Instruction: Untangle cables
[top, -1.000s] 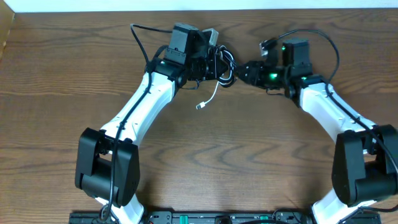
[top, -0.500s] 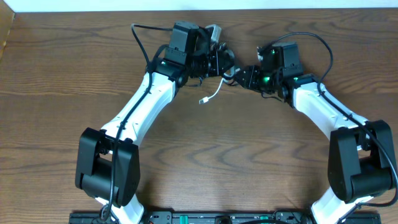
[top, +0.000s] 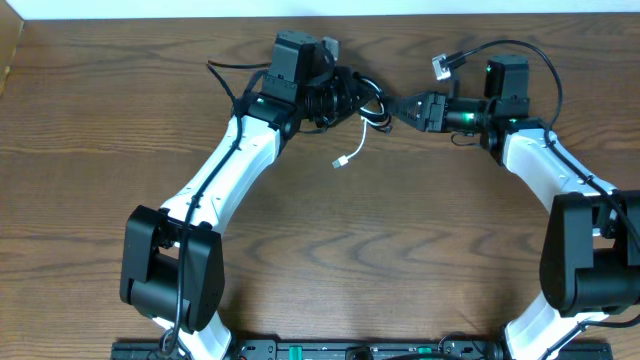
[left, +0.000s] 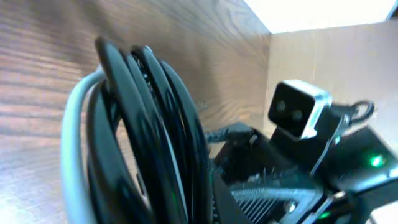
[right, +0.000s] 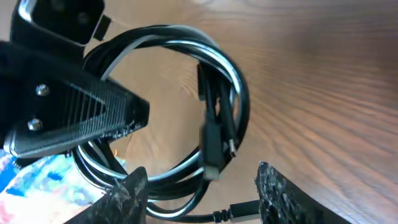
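The black cable (top: 368, 97) and white cable (top: 352, 147) are wound into one coil. It hangs at the tip of my left gripper (top: 340, 97), which is shut on it near the table's far edge. The white cable's free plug (top: 341, 163) dangles toward the table. My right gripper (top: 394, 108) faces the coil from the right. In the right wrist view the right gripper (right: 202, 196) stands open, with the coil's lower strands (right: 180, 186) and a black plug (right: 214, 149) between its fingers (right: 121, 196). The left wrist view is filled by the black loops (left: 149, 137) with the white strand (left: 71, 149) beside them.
The wooden table (top: 380, 240) stretches toward me. Each arm carries its own thick black wire (top: 225, 70), one at the left arm and one looping over the right arm (top: 545, 75). The table's back edge (top: 150, 17) runs just behind both grippers.
My right gripper has drawn back to the right and its jaws stand wider. The coil and the left gripper shifted slightly right, and the dangling white plug swung right with them.
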